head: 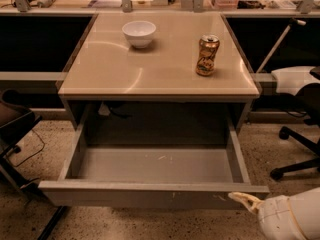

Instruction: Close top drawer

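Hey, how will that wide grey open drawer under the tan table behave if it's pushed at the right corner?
The wide grey top drawer looks rigid, so it should probably slide, not flex. Pushed near the right corner, where the pale tool sits, so wide a front may skew and bind. Its bare-looking floor suggests little weight.

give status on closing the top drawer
Gripper low right, beside the top drawer, at its right front corner. Drawer pulled wide open. Bowl and can on tabletop, out of its path.
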You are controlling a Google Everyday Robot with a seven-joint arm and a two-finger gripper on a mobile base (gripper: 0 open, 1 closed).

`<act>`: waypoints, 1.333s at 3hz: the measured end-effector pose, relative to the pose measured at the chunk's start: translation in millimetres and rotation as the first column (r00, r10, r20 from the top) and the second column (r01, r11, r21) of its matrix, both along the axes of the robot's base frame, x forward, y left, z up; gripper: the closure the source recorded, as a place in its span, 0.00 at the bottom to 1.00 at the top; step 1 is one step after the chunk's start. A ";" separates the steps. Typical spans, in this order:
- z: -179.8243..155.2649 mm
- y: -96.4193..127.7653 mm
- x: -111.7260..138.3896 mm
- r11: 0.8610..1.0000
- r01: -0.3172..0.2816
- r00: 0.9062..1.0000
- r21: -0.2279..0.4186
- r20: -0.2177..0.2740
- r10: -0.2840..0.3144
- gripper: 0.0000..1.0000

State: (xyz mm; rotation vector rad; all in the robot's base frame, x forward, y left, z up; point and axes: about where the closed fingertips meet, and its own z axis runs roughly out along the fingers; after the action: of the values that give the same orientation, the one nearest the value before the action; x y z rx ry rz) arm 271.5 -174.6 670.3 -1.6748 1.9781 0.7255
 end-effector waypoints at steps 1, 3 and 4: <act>7.9 -5.6 41.4 0.998 0.054 0.998 -0.013 0.022 -0.054 0.00; 5.2 -20.0 82.2 0.991 0.136 0.991 -0.007 0.013 -0.136 0.00; 5.4 -20.2 80.6 0.991 0.136 0.991 -0.007 0.013 -0.136 0.00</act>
State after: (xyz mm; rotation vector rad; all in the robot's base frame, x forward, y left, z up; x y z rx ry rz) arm 352.0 -194.8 675.7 -1.5278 2.0654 0.6564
